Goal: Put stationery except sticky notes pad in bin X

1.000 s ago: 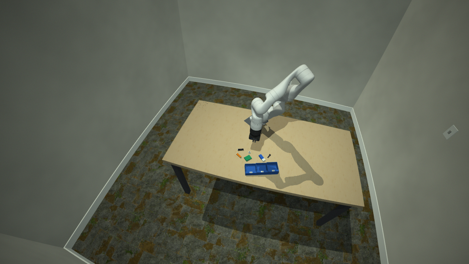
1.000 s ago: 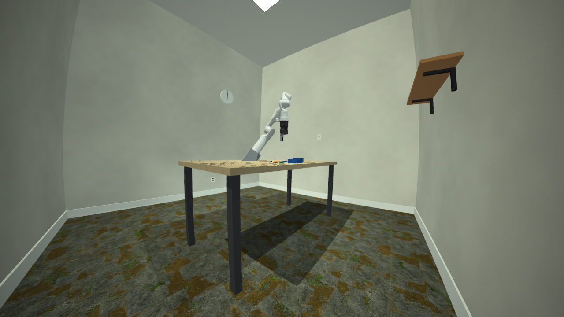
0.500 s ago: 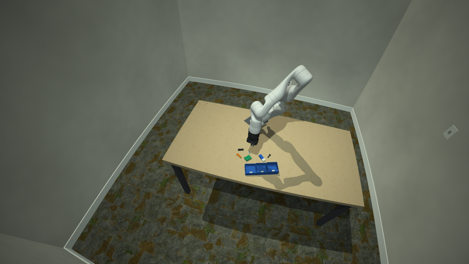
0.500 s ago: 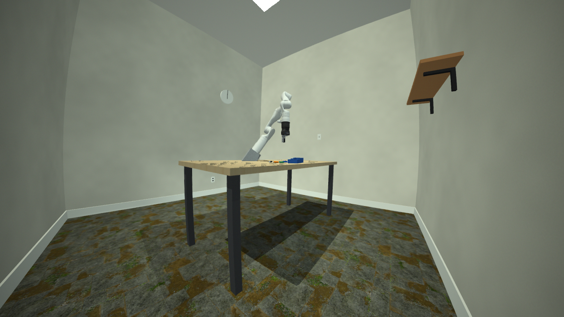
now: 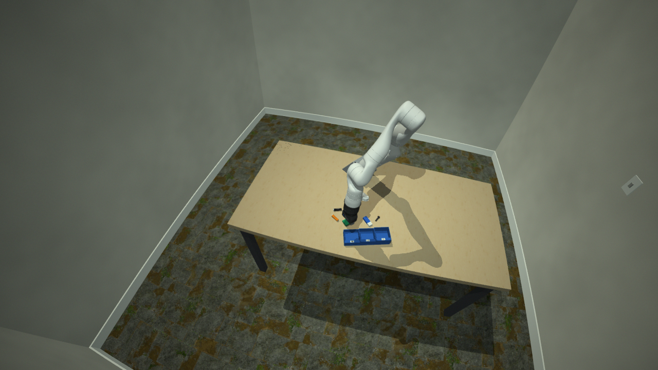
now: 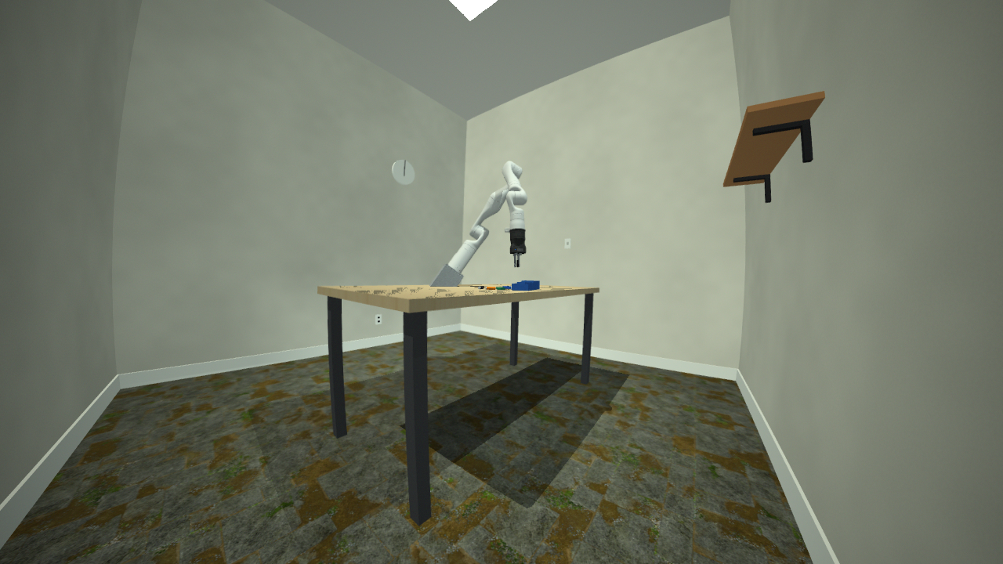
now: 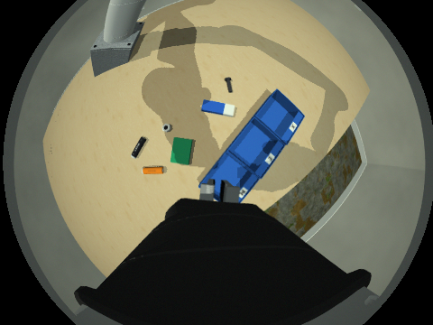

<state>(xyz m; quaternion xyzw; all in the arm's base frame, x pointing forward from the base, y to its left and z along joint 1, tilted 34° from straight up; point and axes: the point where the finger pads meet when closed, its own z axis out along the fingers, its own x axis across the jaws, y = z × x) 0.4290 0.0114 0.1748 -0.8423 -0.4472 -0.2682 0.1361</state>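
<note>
A blue bin [image 5: 367,237] with three compartments stands near the table's front edge; its small labels are too small to read. Behind it lie a green pad [image 7: 182,151], an orange stick [image 7: 153,170], a short black piece [image 7: 139,146], a blue and white eraser [image 7: 218,107], a small nut [image 7: 166,126] and a dark bolt [image 7: 229,85]. My gripper [image 7: 216,188] [image 6: 515,264] hangs well above the table, over the bin's end nearest the green pad [image 5: 345,222]. Its fingers stand nearly together with nothing between them.
The arm's grey base [image 7: 115,51] is bolted to the table behind the things. The table's front edge runs just beyond the bin [image 7: 255,147]. The arm casts a broad shadow to the right of the bin.
</note>
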